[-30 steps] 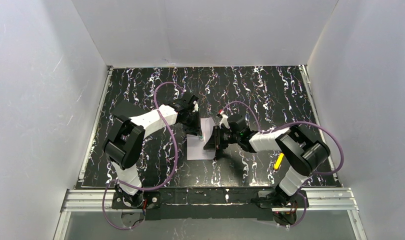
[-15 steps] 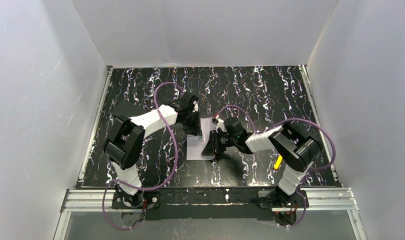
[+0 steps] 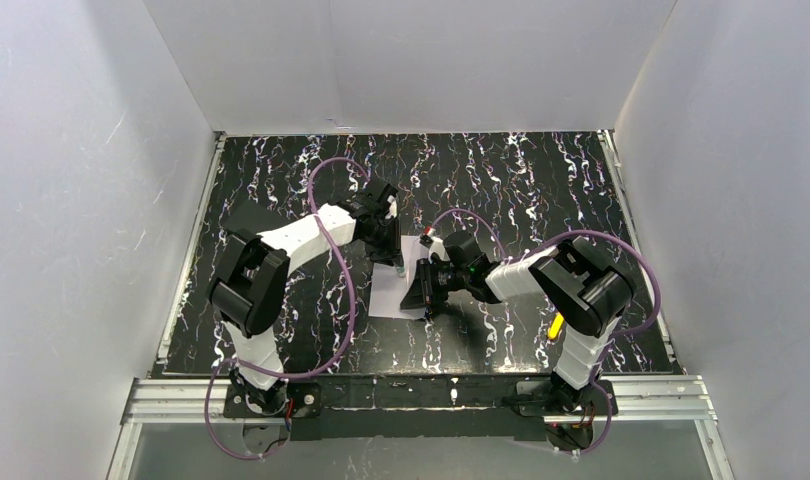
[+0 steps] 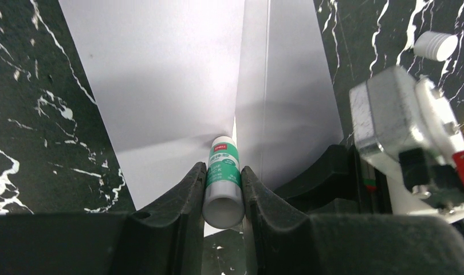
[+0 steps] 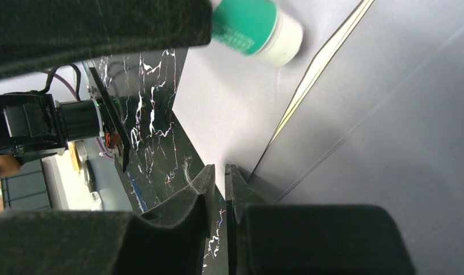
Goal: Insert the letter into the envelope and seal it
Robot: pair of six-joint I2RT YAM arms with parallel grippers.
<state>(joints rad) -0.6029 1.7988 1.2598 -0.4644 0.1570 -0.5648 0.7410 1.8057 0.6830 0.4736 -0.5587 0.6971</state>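
Note:
The pale lavender envelope (image 3: 389,296) (image 4: 161,74) lies flat mid-table, its flap (image 4: 293,103) (image 5: 390,143) lifted on the right. A thin tan edge of the letter (image 5: 321,63) shows at the opening under the flap. My left gripper (image 3: 393,262) (image 4: 223,168) is shut on a green-and-white glue stick (image 4: 223,177) (image 5: 255,26), whose tip touches the envelope at the flap's crease. My right gripper (image 3: 421,293) (image 5: 218,169) sits at the flap's lower edge. Its jaws stand a narrow slit apart, and I cannot tell whether paper is pinched.
A white cap (image 4: 436,46) lies on the black marbled table (image 3: 541,190) to the right of the envelope. A small yellow object (image 3: 557,324) lies near the right arm's base. White walls enclose the table on three sides.
The right arm has shifted left, closer over the envelope, and its jaws have narrowed. The left gripper stays on the glue stick at nearly the same spot.

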